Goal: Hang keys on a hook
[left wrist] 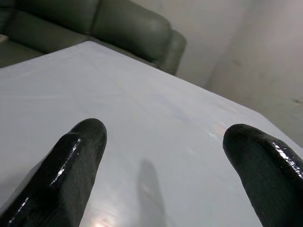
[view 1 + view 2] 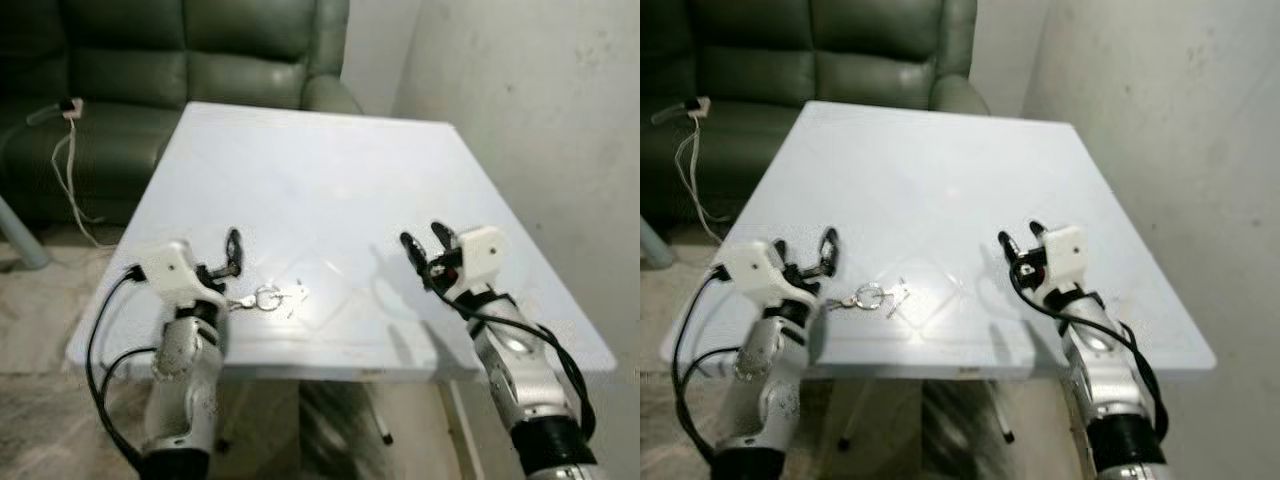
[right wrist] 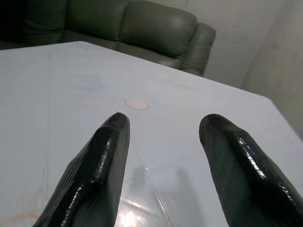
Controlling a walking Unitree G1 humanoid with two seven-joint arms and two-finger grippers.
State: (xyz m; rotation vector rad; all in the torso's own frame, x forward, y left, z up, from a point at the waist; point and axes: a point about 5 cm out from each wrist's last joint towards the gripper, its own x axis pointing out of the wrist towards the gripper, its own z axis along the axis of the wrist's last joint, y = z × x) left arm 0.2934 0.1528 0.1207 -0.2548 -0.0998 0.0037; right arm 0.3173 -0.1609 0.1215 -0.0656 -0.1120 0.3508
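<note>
Both grippers—left (image 2: pixel 232 252), right (image 2: pixel 424 240)—spread above table (image 2: pixel 320 190); keys (image 2: pixel 268 298) beside left.

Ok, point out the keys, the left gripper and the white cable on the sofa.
keys (image 2: pixel 268 297): left eye view, on the key ring lying on the table.
left gripper (image 2: pixel 229 262): left eye view, midway between its black fingertips.
white cable (image 2: pixel 62 165): left eye view, on the stretch hanging down the sofa front.

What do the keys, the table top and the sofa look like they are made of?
Keys: likely metal, a silvery ring and blades that glint. Table: smooth white top, probably plastic or laminate, with a soft sheen and reflections near its front edge. Sofa: dark green leather or imitation leather, judging by its glossy, creased cushions; which one cannot be told.
</note>
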